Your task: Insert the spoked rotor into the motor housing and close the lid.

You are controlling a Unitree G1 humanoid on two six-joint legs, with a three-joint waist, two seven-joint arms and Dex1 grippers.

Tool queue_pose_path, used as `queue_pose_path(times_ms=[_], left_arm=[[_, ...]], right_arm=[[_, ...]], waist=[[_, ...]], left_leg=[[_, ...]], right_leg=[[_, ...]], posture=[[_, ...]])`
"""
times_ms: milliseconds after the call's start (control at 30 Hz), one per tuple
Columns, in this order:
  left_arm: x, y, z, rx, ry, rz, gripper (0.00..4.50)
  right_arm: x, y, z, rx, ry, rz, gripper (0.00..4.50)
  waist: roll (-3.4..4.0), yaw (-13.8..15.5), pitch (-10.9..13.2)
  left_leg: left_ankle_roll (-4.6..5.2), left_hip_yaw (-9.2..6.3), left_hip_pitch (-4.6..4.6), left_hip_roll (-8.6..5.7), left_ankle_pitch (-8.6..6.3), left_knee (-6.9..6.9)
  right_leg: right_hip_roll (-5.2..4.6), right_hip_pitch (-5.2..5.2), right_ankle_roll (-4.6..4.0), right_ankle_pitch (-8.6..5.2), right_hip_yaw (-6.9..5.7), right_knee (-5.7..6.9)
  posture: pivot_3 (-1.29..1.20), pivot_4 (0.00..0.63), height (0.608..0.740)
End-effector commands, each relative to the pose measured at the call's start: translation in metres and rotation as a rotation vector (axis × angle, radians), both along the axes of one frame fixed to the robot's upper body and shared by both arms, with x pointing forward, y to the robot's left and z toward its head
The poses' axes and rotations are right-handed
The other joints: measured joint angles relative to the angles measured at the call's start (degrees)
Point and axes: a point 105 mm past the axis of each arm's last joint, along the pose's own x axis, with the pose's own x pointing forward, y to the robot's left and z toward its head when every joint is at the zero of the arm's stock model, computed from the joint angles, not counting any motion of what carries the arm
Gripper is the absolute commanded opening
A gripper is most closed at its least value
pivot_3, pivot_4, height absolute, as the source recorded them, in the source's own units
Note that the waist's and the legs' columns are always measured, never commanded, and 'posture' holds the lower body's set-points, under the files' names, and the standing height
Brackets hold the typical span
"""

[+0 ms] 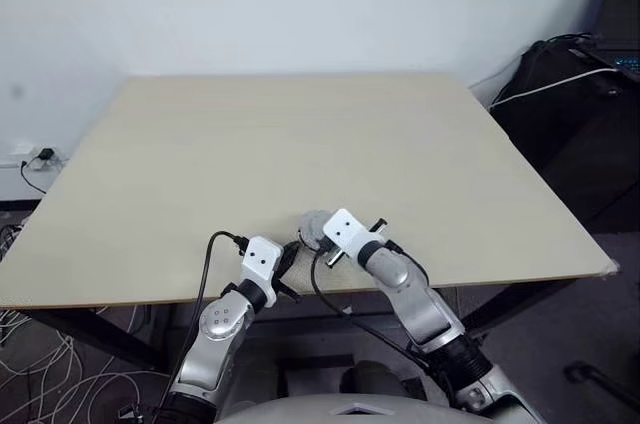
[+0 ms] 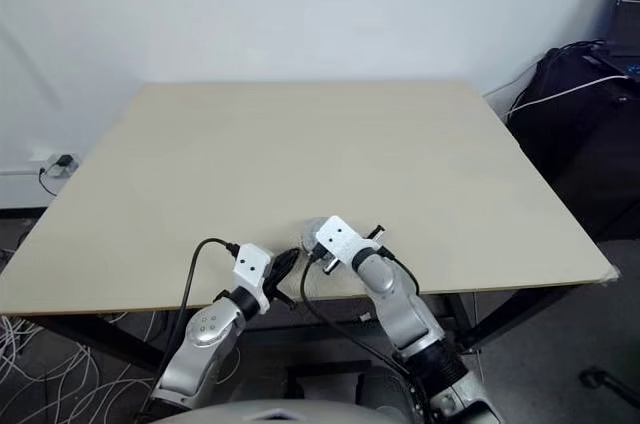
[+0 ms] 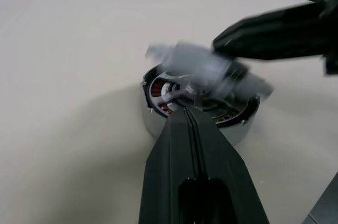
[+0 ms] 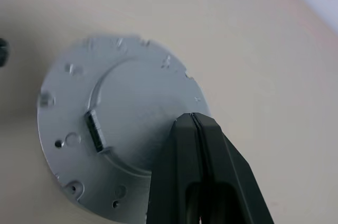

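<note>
I have a pale wooden table [image 1: 330,144] against a white wall, with the work crowded at its near edge. The motor housing [image 3: 158,121] sits there, copper windings visible inside its rim and the spoked rotor [image 3: 177,93] apparently already seated in it. My left gripper [image 3: 186,112] has its 2 fingers pressed shut, holding nothing, tips resting at the housing's near rim. My right gripper [image 4: 193,120] is also pinched shut, and it carries the lid [image 4: 113,129] by its edge, hovering tilted just above the housing. To do this step well, I judge I should level the lid first, centre its raised middle over the hub, then lower it straight; coming down tilted could catch one rim and skid the housing, so the left tips should brace it.
</note>
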Motion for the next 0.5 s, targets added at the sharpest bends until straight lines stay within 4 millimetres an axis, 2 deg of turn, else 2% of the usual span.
queue_pose_path(times_ms=[33,200,233,300,367,500], left_arm=[[0.003,-0.002,0.008,-0.007,-0.041,-0.008,0.00],[0.003,-0.001,0.008,-0.004,-0.042,-0.005,0.00],[0.003,-0.001,0.007,-0.003,-0.042,-0.003,0.00],[0.003,0.000,0.007,-0.003,-0.042,-0.001,0.00],[0.003,0.000,0.007,-0.003,-0.042,0.000,0.00],[0.004,0.000,0.007,-0.004,-0.041,-0.001,0.00]], right_arm=[[0.006,0.007,-0.005,-0.003,0.005,0.015,0.02],[0.008,0.012,-0.008,0.024,0.025,0.019,0.02],[0.006,0.016,-0.002,0.091,0.037,0.028,0.02],[0.000,0.026,0.023,0.254,-0.007,0.085,0.02],[-0.004,0.026,0.042,0.305,-0.062,0.126,0.02],[-0.006,0.016,0.065,0.414,-0.034,0.206,0.02]], waist=[[-0.02,-0.02,-0.03],[0.02,-0.01,-0.10],[0.02,0.00,-0.10],[0.02,0.00,-0.10],[0.07,0.00,-0.05],[0.10,0.10,0.01]], left_leg=[[0.00,0.01,0.02,0.00,0.00,0.00],[-0.01,0.00,0.06,0.01,0.01,0.00],[-0.02,0.00,0.06,0.01,0.00,0.00],[-0.05,0.00,0.06,0.03,-0.02,0.00],[-0.05,-0.01,0.02,0.05,-0.02,-0.02],[-0.01,0.00,-0.01,0.03,0.00,0.00]], right_leg=[[0.08,0.02,0.00,0.00,0.01,0.01],[0.22,0.05,-0.01,0.01,0.04,0.02],[0.19,0.05,-0.01,0.01,0.04,0.02],[0.15,0.05,-0.01,0.01,0.05,0.02],[0.05,0.01,-0.01,0.01,0.04,0.00],[0.02,-0.01,0.01,0.01,0.04,-0.01]], posture=[[0.00,0.000,0.740],[0.00,0.000,0.740],[0.00,0.000,0.740],[0.00,0.000,0.740],[0.00,0.000,0.740],[0.00,0.000,0.740]])
